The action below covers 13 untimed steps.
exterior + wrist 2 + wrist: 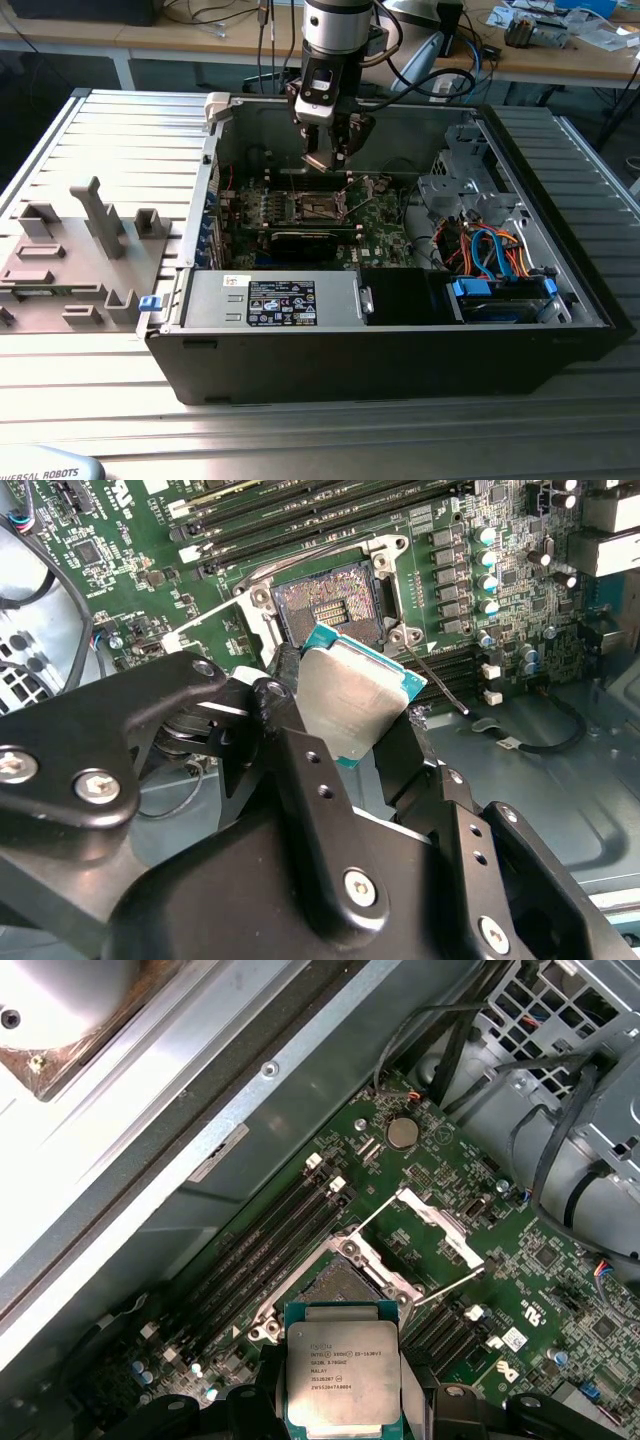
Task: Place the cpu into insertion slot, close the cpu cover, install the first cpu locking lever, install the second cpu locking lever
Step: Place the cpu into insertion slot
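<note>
Exterior view: pincer (335,158) above ribbed table (110,130)

surface: ribbed metal table (100,400) | centre — open black computer case (380,370) | exterior view's left — grey parts fixture (60,270)

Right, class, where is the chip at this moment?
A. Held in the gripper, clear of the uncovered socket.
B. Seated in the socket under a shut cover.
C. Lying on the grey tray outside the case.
A: in the second wrist view the gripper is clamped on the chip, and the socket beyond it lies bare, with nothing seated in it.
</note>
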Each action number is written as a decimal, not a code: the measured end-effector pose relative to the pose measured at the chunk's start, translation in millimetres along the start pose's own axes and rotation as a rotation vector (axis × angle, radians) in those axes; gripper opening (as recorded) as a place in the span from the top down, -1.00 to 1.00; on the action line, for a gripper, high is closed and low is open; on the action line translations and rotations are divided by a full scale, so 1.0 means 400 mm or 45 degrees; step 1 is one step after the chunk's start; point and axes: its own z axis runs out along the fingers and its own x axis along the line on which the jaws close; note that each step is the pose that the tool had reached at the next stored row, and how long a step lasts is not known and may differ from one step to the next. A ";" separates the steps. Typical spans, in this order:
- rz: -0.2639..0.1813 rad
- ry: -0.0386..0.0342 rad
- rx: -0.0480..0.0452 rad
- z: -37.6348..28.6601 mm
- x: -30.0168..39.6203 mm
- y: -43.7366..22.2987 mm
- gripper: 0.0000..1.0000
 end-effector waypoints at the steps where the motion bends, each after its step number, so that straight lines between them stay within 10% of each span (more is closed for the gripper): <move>1: 0.001 0.0000 0.000 0.000 0.000 0.000 -0.08; 13: 0.008 -0.0002 0.000 0.000 0.000 0.000 -0.08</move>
